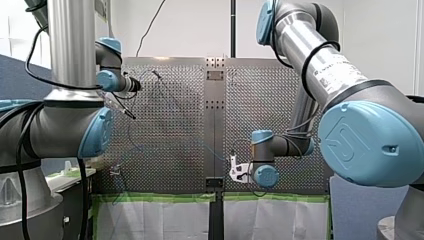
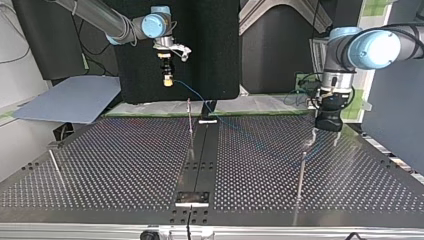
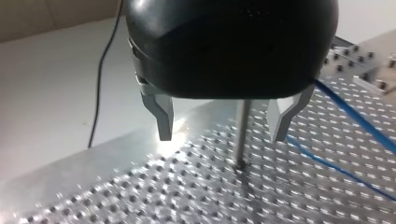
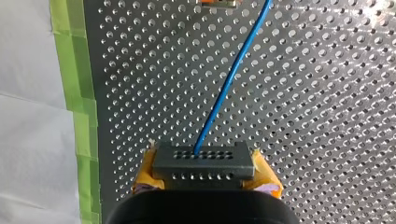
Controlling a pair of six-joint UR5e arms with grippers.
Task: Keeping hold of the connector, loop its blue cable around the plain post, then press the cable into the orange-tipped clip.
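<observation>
My right gripper (image 4: 204,173) is shut on a dark grey connector (image 4: 203,157), held between its yellow pads (image 4: 267,179). The blue cable (image 4: 229,79) runs from the connector over the perforated plate, past an orange-tipped clip (image 4: 215,3). In the top view my right gripper (image 2: 167,80) hangs above the table's far edge, and the cable (image 2: 197,95) trails down toward the plate. My left gripper (image 3: 222,138) stands open just above the plate, a plain metal post (image 3: 241,135) between its metal fingers (image 3: 163,116). The cable (image 3: 355,116) lies beside that gripper.
The top view shows a thin post (image 2: 190,125) near the centre rail (image 2: 200,160), the plain post (image 2: 302,172) below my left gripper (image 2: 324,141), and another post (image 2: 56,165) at its left. Green tape (image 4: 77,93) edges the perforated plate (image 4: 327,116).
</observation>
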